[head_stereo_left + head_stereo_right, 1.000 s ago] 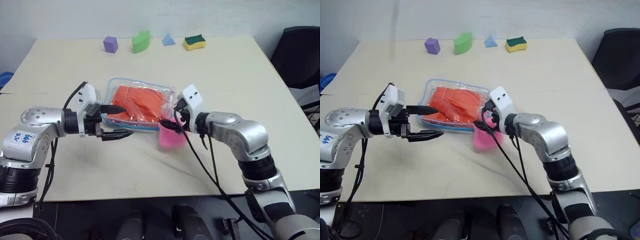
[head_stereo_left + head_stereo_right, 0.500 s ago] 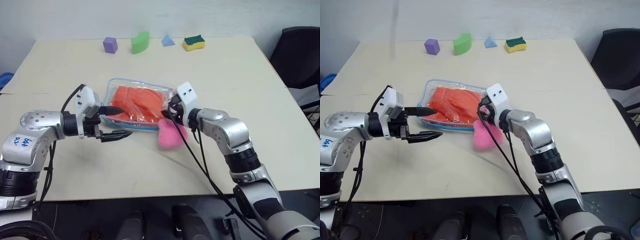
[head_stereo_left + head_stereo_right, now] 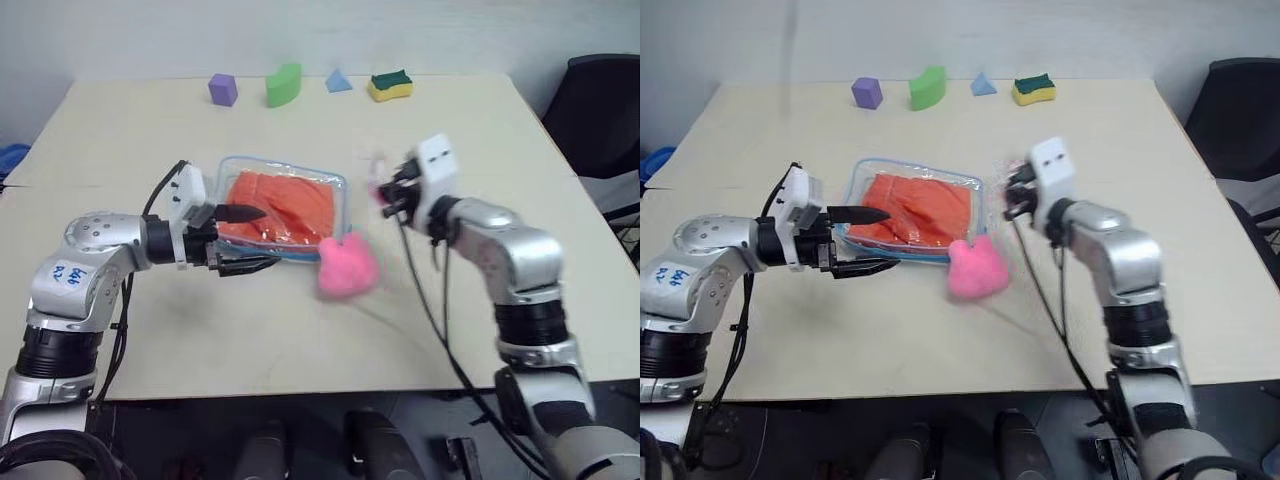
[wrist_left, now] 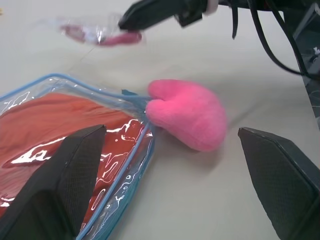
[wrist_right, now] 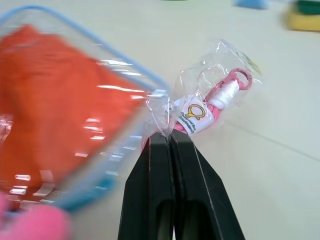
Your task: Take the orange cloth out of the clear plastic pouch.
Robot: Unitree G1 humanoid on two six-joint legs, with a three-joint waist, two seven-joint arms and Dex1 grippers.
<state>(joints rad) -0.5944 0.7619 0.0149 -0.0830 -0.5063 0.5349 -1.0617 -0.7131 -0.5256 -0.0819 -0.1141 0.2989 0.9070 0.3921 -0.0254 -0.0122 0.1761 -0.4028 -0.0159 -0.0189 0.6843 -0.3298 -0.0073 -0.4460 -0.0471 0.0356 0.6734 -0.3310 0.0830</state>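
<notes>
Desk: pale beige desk [image 3: 150, 330] set against a light wall, with a black chair [image 3: 600, 110] seen past its far right corner.
Far edge: lined up left to right are a purple cube [image 3: 223, 89], a green curved block [image 3: 283, 84], a blue pyramid [image 3: 338, 80] and a yellow-and-green sponge [image 3: 389, 85].
Left gripper: the left gripper [image 3: 252, 239] is held level, pointing at the near left side of the pouch, its two black fingers spread wide apart with nothing between them; one finger is seen over the pouch, the other along its near edge.
Clear plastic pouch: the clear plastic pouch [image 3: 340, 188] with light blue edging is laid flat near the middle of the desk.
Orange cloth: the orange cloth [image 3: 290, 205] is seen folded inside the pouch, filling most of it.
Pink plush: a pink fluffy plush [image 3: 347, 266] is rested on the desk, touching the near right corner of the pouch.
Right gripper: the right gripper [image 5: 170, 142] is raised to the right of the pouch, its fingers pressed together on a small pink-and-clear wrapper [image 5: 215, 95].
Wrapper: held clear of the desk, with a pink ring and a small printed label visible through the plastic.
</notes>
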